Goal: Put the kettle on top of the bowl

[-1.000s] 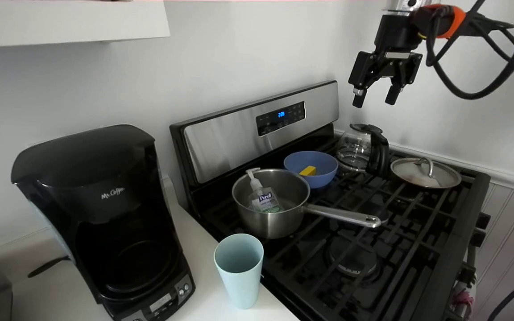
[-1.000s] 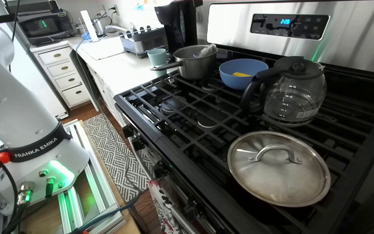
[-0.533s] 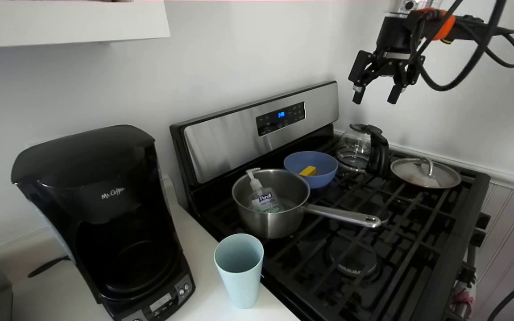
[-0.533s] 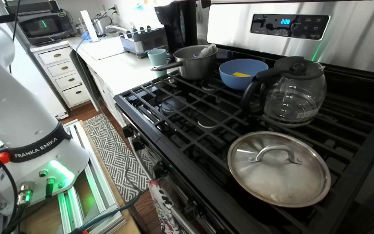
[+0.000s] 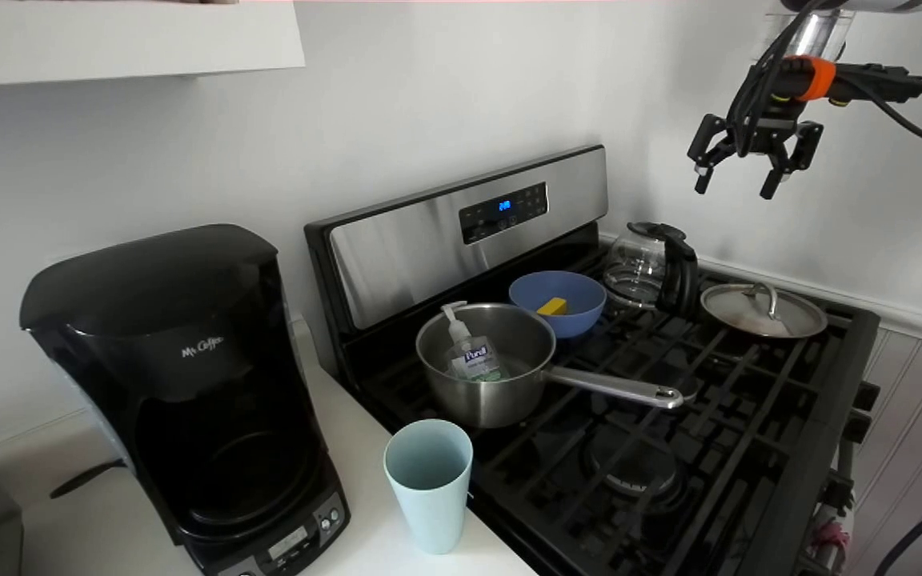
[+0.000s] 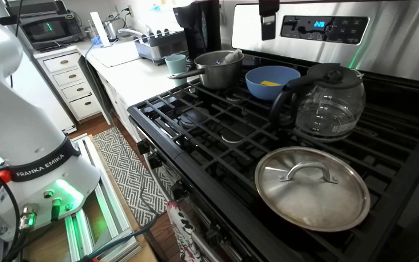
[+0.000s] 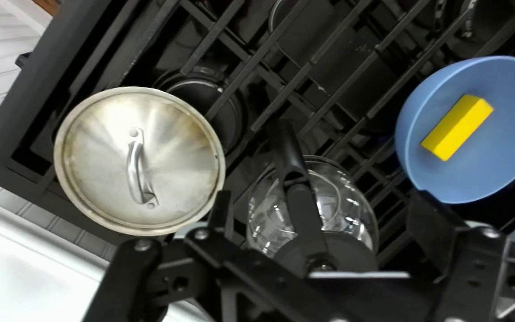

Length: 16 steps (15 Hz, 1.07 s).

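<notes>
The kettle (image 6: pixel 329 105), a clear-glass coffee carafe with a black handle and top, stands upright on the stove top (image 5: pixel 805 432) near the rear corner farthest from the counter (image 5: pixel 381 528), its handle turned away from the rear edge; whether liquid sits in it cannot be told. It has not moved since the earlier frames, nor has anything else on the stove top. The gripper (image 5: pixel 735 190) differs: in an exterior view it hangs farther right than half a second ago, well above the stove top and toward its far side edge. In an exterior view a finger (image 6: pixel 268 31) reaches down in front of the backguard (image 6: pixel 406 43), where before only a dark tip showed at the top. The gripper's two fingers are spread wide, and in the wrist view the kettle shows below, between them.

Along the rear edge, apart from the kettle, the blue bowl (image 6: pixel 266 92) sits upright with a yellow block (image 7: pixel 457 127) lying inside. Next along that edge, by the rear corner nearest the counter, the steel saucepan (image 5: pixel 485 404) holds a tilted Purell pump bottle (image 5: pixel 475 358). A round steel lid (image 6: pixel 313 196) lies near the far side edge, between the kettle and the front corner. On the counter, a light-blue tumbler (image 5: pixel 438 512) stands near a Mr. Coffee coffee maker (image 5: pixel 181 352).
</notes>
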Each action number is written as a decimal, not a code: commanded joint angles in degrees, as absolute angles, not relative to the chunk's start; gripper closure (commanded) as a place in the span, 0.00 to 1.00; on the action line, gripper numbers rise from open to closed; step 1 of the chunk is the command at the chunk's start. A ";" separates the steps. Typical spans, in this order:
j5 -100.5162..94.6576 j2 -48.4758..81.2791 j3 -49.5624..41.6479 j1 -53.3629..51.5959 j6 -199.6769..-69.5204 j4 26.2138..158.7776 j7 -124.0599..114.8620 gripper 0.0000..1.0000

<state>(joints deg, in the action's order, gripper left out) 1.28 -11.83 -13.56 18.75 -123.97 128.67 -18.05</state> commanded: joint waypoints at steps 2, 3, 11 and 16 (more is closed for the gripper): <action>0.87 -10.07 -15.03 19.21 -123.79 128.46 -18.51 0.00; 0.86 -9.40 -15.26 19.34 -123.79 128.39 -18.56 0.00; 10.42 -3.07 -19.46 18.79 -122.56 127.37 10.72 0.00; 10.66 -1.07 -19.72 19.37 -121.12 127.11 10.67 0.00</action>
